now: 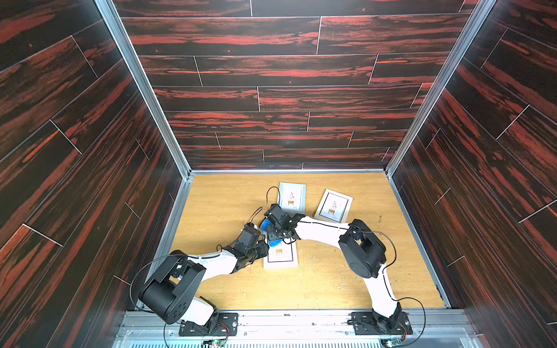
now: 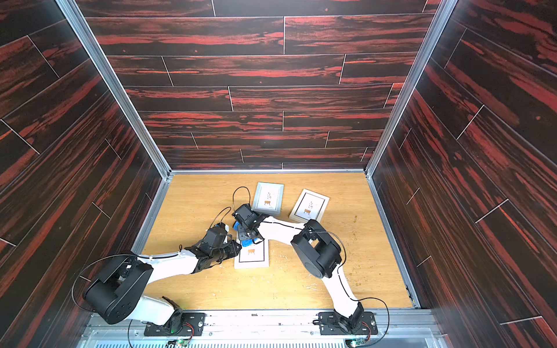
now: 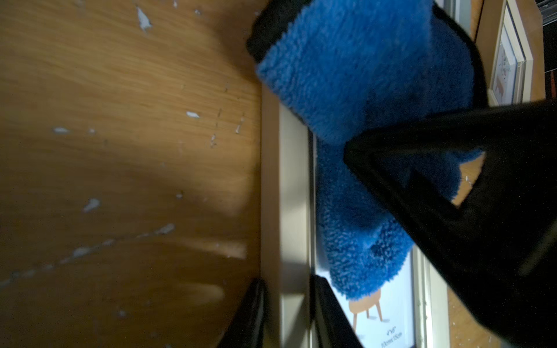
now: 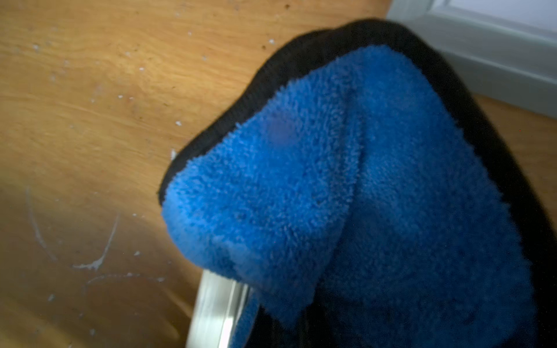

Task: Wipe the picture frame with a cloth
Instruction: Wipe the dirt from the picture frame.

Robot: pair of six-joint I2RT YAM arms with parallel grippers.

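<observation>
A white picture frame (image 1: 281,257) (image 2: 251,256) with a small stool print lies flat near the middle of the wooden table. My left gripper (image 1: 265,251) (image 3: 289,316) is shut on the frame's left border (image 3: 294,211), one finger outside the rim and one on the glass. The bright blue fluffy cloth (image 1: 275,242) (image 2: 247,242) (image 3: 361,75) (image 4: 331,195) with black edging hangs bunched from my right gripper (image 1: 278,238), which is shut on it. The cloth rests on the far part of the frame's glass. In the right wrist view the cloth hides the jaws.
Two more frames lie flat behind: a grey-blue one (image 1: 291,197) (image 2: 268,198) just beyond the right wrist and a light wooden one (image 1: 333,206) (image 2: 309,207) to its right. Dark wood-pattern walls enclose the scratched table (image 1: 331,286) on three sides.
</observation>
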